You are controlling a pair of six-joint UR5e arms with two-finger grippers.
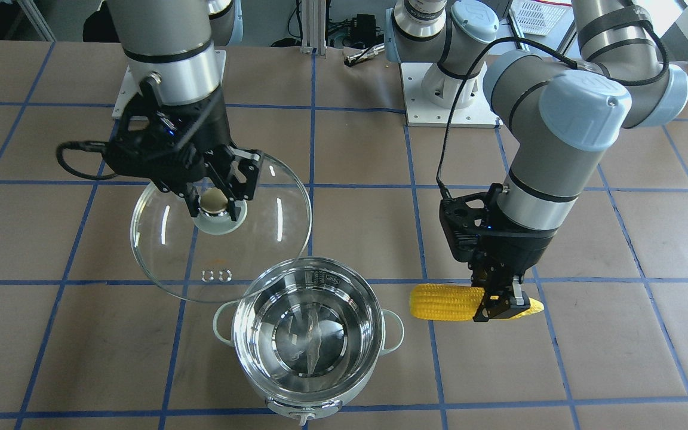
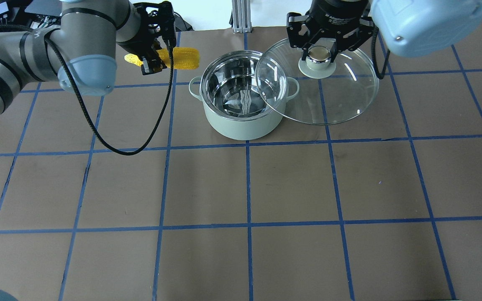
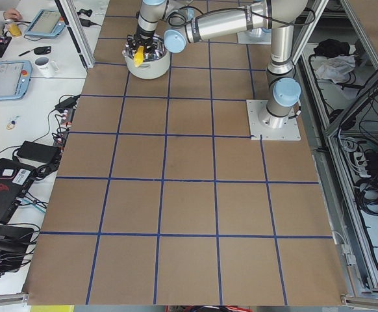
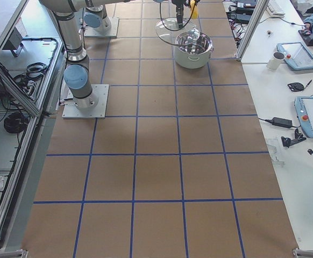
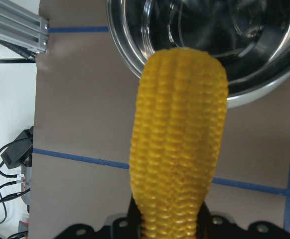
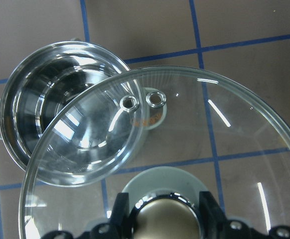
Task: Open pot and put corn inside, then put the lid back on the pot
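Observation:
The mint-green pot stands open at the table's far middle, its steel inside empty; it also shows in the front view. My left gripper is shut on the yellow corn, held level above the table beside the pot's left; the cob shows in the front view and the left wrist view, its blunt end over the pot's rim. My right gripper is shut on the knob of the glass lid, held above the table right of the pot, its edge overlapping the pot's rim.
Brown table with blue tape grid. Arm base plates stand on the robot's side. Operator desks with tablets and a mug lie beyond the table's far edge. An aluminium post stands behind the pot.

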